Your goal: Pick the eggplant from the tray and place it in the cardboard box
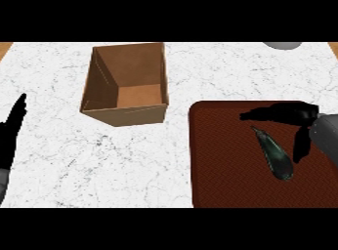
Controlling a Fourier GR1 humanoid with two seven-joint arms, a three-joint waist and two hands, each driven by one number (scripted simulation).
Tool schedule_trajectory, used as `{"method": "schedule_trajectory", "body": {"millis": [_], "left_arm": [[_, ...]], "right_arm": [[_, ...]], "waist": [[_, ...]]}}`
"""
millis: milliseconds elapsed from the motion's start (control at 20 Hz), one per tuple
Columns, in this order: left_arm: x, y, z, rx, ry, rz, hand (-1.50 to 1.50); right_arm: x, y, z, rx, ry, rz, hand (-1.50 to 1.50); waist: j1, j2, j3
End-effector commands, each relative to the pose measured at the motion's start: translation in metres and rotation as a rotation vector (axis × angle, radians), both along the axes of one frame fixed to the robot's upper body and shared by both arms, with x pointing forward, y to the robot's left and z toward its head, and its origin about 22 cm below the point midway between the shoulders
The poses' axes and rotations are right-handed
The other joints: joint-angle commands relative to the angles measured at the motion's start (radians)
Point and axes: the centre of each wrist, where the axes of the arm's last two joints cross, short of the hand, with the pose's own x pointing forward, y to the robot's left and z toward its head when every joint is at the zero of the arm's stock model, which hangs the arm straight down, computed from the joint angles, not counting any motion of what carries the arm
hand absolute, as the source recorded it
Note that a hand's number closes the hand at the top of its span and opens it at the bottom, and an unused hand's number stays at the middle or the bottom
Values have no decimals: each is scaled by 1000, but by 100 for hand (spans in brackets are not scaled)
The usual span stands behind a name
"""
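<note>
1. The eggplant [275,155] lies on the tray [222,161], slanting toward five o'clock.
2. The right hand [291,116] hovers at its one o'clock, fingers spread, gripping nothing.
3. The box [126,83] stands at ten o'clock.
4. The left hand [5,134] rests open at nine o'clock.

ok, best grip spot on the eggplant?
Probably its thicker lower half, from above. The eggplant lies flat on the tray, narrow stem end pointing up-left, so fingers should close across its width. The right hand hovers open above it.
</note>
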Motion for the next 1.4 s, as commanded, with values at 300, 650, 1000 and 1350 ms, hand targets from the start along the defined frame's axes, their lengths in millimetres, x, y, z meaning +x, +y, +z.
{"method": "schedule_trajectory", "body": {"millis": [300,650,1000,1350], "left_arm": [[8,-1,9,9,9,16,0],[-1,1,-7,4,-1,22,0],[-3,2,-1,-3,-6,23,0],[-12,10,-3,0,-3,39,0]], "right_arm": [[-4,8,15,37,139,111,-150],[-23,21,-23,-75,142,90,-150],[-30,45,-35,37,-45,24,150],[-31,51,-38,3,-186,-200,150]], "waist": [[-16,-2,1],[-9,0,1],[-12,-1,1],[-34,-11,-1]]}}
